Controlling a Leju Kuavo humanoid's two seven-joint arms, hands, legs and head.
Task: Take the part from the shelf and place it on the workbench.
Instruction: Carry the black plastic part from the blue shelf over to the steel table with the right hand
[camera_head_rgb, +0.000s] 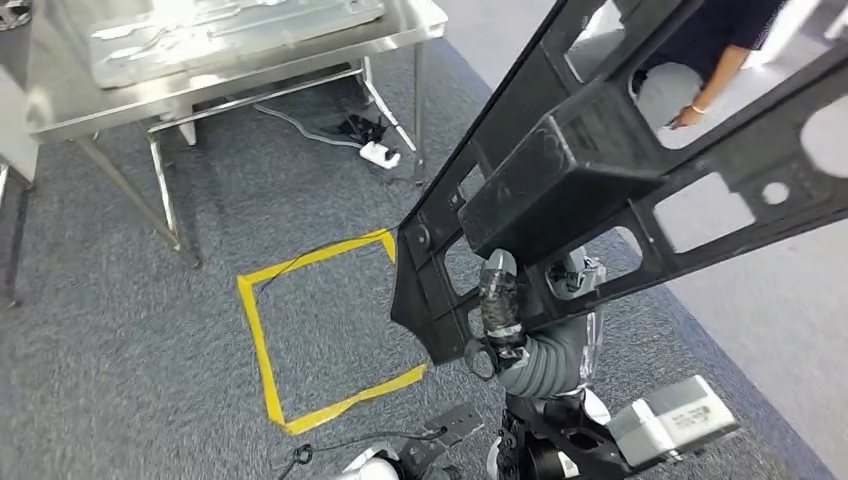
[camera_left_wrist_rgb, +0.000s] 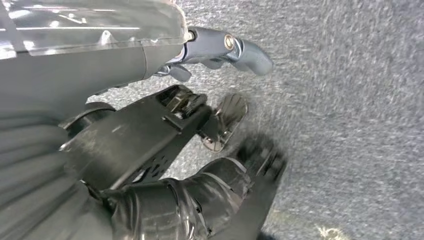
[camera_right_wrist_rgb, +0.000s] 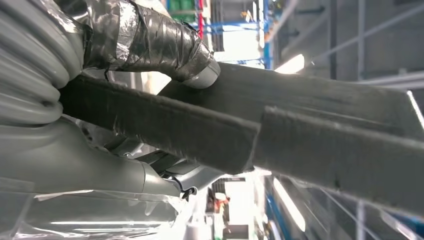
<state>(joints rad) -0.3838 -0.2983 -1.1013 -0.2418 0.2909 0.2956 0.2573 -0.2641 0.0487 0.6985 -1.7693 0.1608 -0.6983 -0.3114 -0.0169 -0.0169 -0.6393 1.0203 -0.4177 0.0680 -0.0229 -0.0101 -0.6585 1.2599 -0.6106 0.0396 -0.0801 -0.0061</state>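
**Black part held aloft in the right hand, away from the steel table**

The part (camera_head_rgb: 610, 150), a large black plastic frame with several cut-out openings and a raised block at its middle, is held up in the air by the right hand (camera_head_rgb: 510, 320). In the head view the fingers (camera_head_rgb: 498, 295), wrapped in tape, are closed over the part's lower edge, and the frame is tilted so that it slants upward from the hand. In the right wrist view a taped thumb (camera_right_wrist_rgb: 165, 45) is seen pressed onto one face of the part (camera_right_wrist_rgb: 300, 130), with the grey palm on the opposite side, so the part is clamped between them.

The part is well apart from the table (camera_head_rgb: 60, 110), a stainless steel bench on which a grey metal panel (camera_head_rgb: 220, 30) lies. Below the table, a white power strip (camera_head_rgb: 380, 154) with a cable rests on the grey carpet (camera_head_rgb: 120, 330). A square of yellow tape (camera_head_rgb: 262, 340) is marked on the carpet between the table and the right hand.

The left hand (camera_left_wrist_rgb: 235, 105) is seen in the left wrist view above the carpet; nothing is held, and its fingers (camera_left_wrist_rgb: 250, 50) are spread apart.

Beyond the part, a person's arm (camera_head_rgb: 712, 85) with a wristband is visible through one of the openings.
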